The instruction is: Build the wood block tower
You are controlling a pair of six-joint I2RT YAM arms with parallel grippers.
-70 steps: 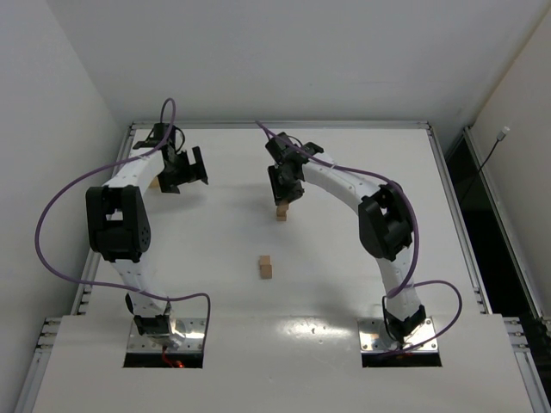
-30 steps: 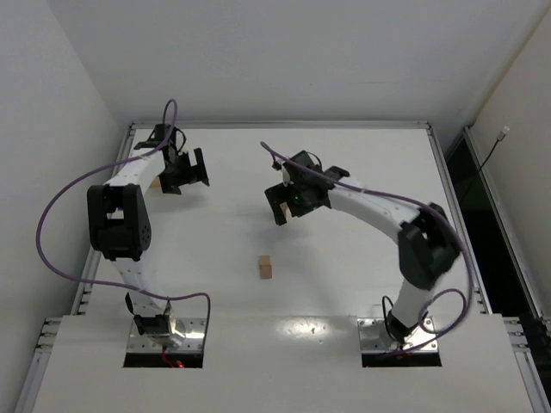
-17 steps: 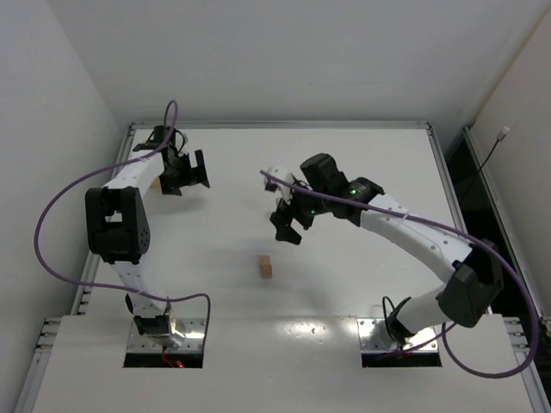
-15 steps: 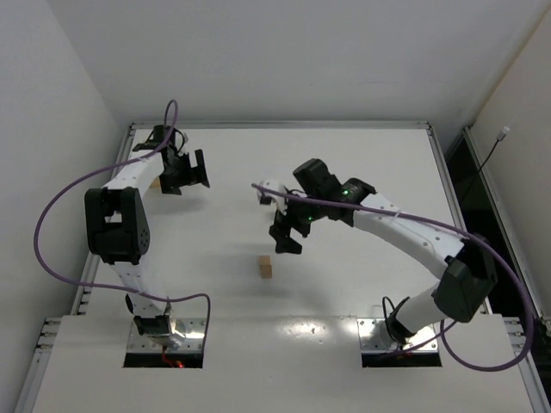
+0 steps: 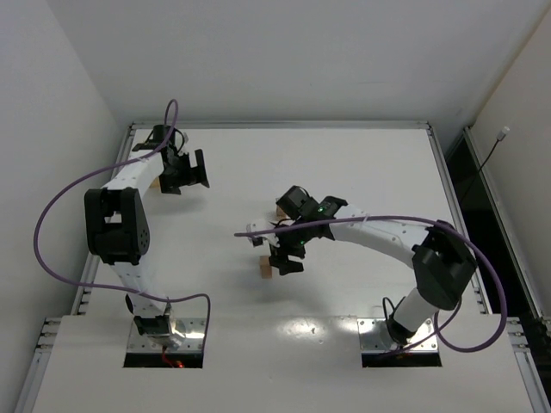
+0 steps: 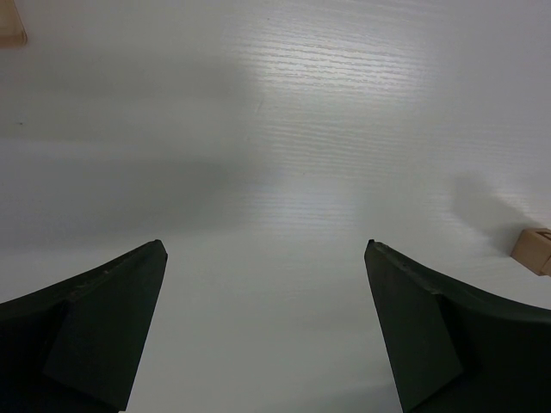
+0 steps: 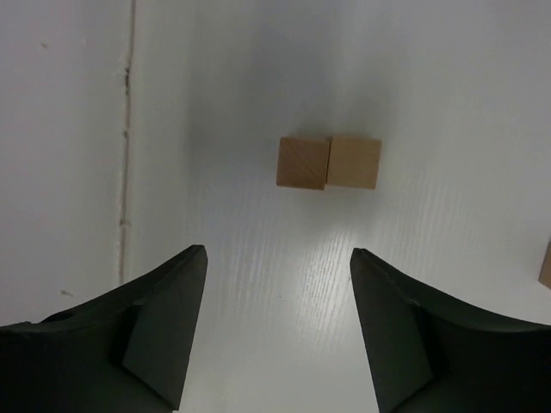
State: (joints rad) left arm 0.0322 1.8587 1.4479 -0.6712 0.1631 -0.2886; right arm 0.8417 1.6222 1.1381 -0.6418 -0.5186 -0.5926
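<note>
Two light-tan wood blocks (image 7: 328,163) lie touching side by side on the white table; in the top view they show as one tan spot (image 5: 265,270). My right gripper (image 5: 283,260) is open and empty just beside them, and in the right wrist view (image 7: 280,254) its fingers point at the table short of the pair. A third block (image 5: 281,212) sits just beyond the right arm. A fourth block (image 5: 154,183) lies by my left gripper (image 5: 184,172), which is open and empty (image 6: 265,249). No tower stands.
The left wrist view shows a block at its top left corner (image 6: 10,26) and another at its right edge (image 6: 534,249). A block edge shows at the right of the right wrist view (image 7: 547,262). A table seam (image 7: 127,129) runs left of the pair.
My right arm has swung from over the far middle block toward the near side and come beside the block pair. The left arm has not moved.
</note>
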